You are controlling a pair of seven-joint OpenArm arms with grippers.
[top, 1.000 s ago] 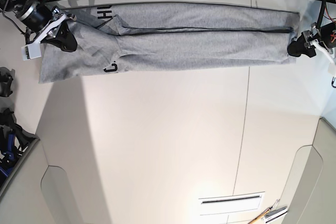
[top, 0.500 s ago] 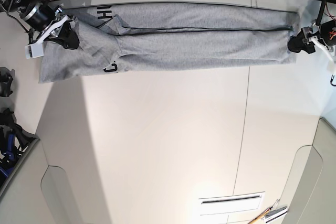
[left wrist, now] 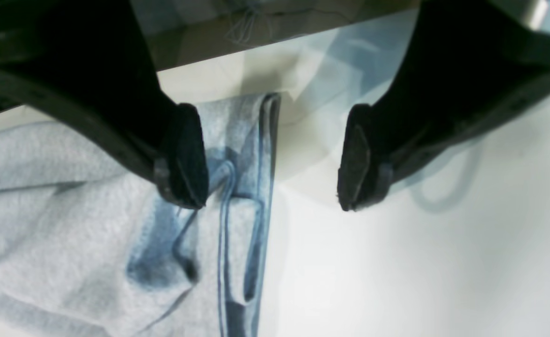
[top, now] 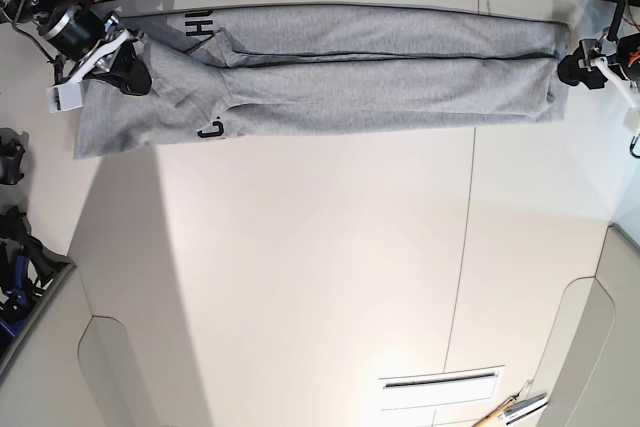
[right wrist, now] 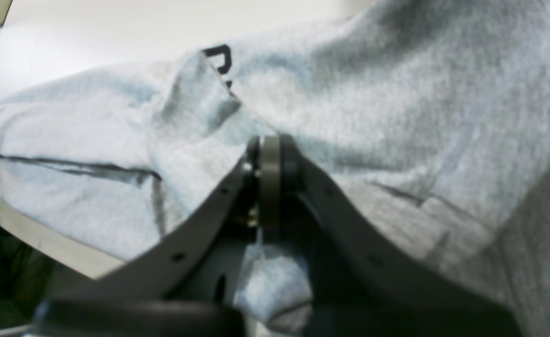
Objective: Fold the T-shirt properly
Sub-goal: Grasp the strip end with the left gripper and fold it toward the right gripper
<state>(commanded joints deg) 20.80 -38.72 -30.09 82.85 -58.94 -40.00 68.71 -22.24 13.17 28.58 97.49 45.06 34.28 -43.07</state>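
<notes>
- Since the earlier base frames, the left end effector (left wrist: 274, 157) has shifted outward, away from the end of the T-shirt (top: 350, 77), while the shirt's overall layout looks the same.
- The left end effector is wide open and has hold of nothing; in its wrist view one finger is over the shirt's end and the other is over the bare desk (top: 310, 277), with the shirt's edge between them.
- The right end effector (right wrist: 270, 140) has its fingertips together, over the rumpled end of the shirt. Whether any cloth is pinched between them, I cannot tell.
- The T-shirt lies as a long, narrow strip along the desk's far side in the base view, stretching from beneath the right end effector to just beside the left one.
- Its light grey cloth is in lengthwise layers, with a long dark crease running between the upper and lower bands.
- Toward the right end effector, the cloth is bunched and wrinkled, and the strip spreads wider there than at the other end.
- Black lettering (top: 210, 128) shows at the lower edge near that bunched part, and more black lettering (top: 199, 23) shows near the upper edge.
- At the left end effector's side, the left wrist view shows stacked edges and a small turned-over flap (left wrist: 243, 248).
- A white slotted panel (top: 440, 389) and some slender tools (top: 515, 408) are at the bottom right of the base view.
</notes>
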